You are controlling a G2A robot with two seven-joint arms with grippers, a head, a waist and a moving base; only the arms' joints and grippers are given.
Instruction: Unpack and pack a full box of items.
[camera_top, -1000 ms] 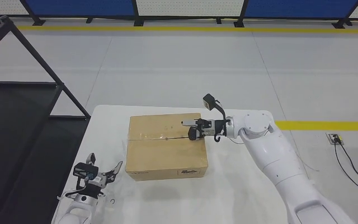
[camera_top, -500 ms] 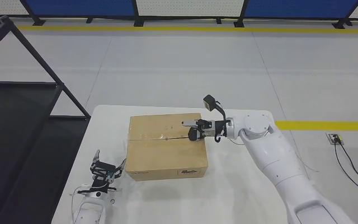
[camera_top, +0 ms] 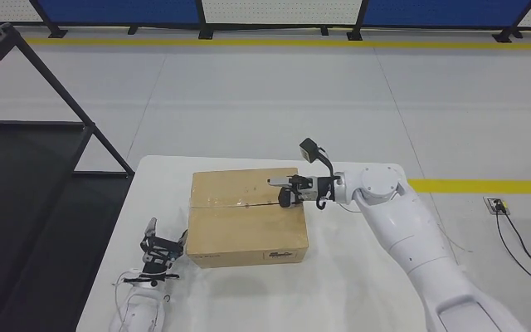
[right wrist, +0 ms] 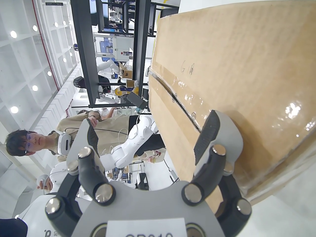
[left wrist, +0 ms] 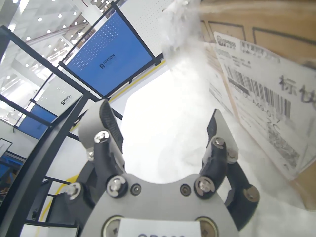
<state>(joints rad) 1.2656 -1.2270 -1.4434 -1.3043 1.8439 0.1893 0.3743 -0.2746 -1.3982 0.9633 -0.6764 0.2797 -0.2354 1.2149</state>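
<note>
A closed brown cardboard box (camera_top: 247, 216) sits in the middle of the white table (camera_top: 357, 282), its top seam (camera_top: 241, 202) taped. My right gripper (camera_top: 280, 190) is open over the right end of that seam. In the right wrist view one finger (right wrist: 208, 134) rests on the box top (right wrist: 234, 62) beside the slit seam (right wrist: 172, 97); the other finger is up in the air. My left gripper (camera_top: 164, 245) is open, low at the box's front left corner. In the left wrist view it (left wrist: 163, 127) points past the box side (left wrist: 266, 8), which bears a printed label (left wrist: 261, 99) and loose clear tape (left wrist: 182, 25).
A black metal rack (camera_top: 50, 124) stands off the table's left edge. Bare table lies in front of the box and to its right under the right arm. The left gripper is near the table's left front edge.
My left gripper has moved right and forward toward the box's front left corner and turned to point past it. The right gripper has barely shifted on the seam.
</note>
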